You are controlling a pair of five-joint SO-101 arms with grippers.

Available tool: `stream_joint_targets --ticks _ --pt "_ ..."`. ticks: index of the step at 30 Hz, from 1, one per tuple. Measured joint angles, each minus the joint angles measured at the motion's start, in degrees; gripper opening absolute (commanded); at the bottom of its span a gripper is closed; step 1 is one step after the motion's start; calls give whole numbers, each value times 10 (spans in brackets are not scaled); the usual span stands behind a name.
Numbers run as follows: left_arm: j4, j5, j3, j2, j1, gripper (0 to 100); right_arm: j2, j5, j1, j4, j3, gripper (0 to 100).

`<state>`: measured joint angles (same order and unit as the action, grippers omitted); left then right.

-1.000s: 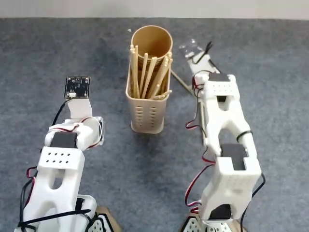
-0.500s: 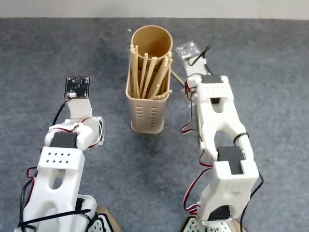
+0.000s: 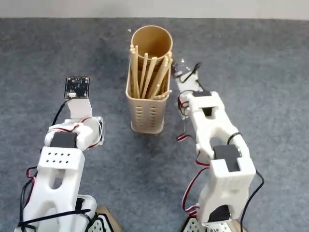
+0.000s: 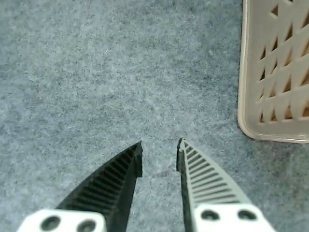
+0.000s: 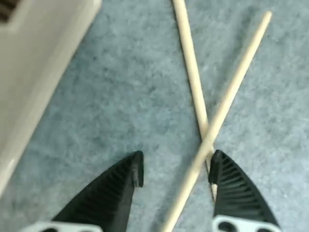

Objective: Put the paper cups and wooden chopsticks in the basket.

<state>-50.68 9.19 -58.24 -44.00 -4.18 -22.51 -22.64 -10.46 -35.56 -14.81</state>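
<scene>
**Both end effectors held apart over the grey counter; two chopsticks outside the basket**

The left end effector (image 4: 159, 147) is held with its fingers apart and nothing between them, just above the counter (image 4: 96, 72). The counter is covered in a grey, felt-like fabric. Ahead of the fingers and off to one side, a corner of the perforated beige basket (image 4: 270, 72) is seen resting on that fabric.

The right end effector (image 5: 176, 166) is also spread, low over the same grey covering. Two crossed chopsticks (image 5: 205, 135) lie on the fabric just before its fingertips. One stick runs back between the fingers, close to one of them. The basket's wall stands near, to one side.

From above, a bundle of chopsticks (image 3: 145, 75) is seen in the basket, and a paper cup (image 3: 152, 43) at its far end. Beyond the fabric's far edge a pale strip (image 3: 154, 8) is visible.
</scene>
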Motion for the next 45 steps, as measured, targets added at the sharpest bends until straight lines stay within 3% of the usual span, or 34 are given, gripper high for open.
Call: stream_joint_targets --ticks 8,15,19,23,29,37,45 --pt "0 0 0 0 0 133 -62 0 35 -59 110 1" --pt "0 0 0 0 0 133 -62 0 44 -69 98 5" --pt "0 0 0 0 0 133 -54 3 51 -154 122 5" --pt "0 0 0 0 0 133 -5 62 81 -241 171 5" --pt "0 0 0 0 0 133 211 145 103 -267 222 5" --pt "0 0 0 0 0 133 493 245 14 -261 226 5" --pt "0 0 0 0 0 133 529 300 -130 -30 157 5"
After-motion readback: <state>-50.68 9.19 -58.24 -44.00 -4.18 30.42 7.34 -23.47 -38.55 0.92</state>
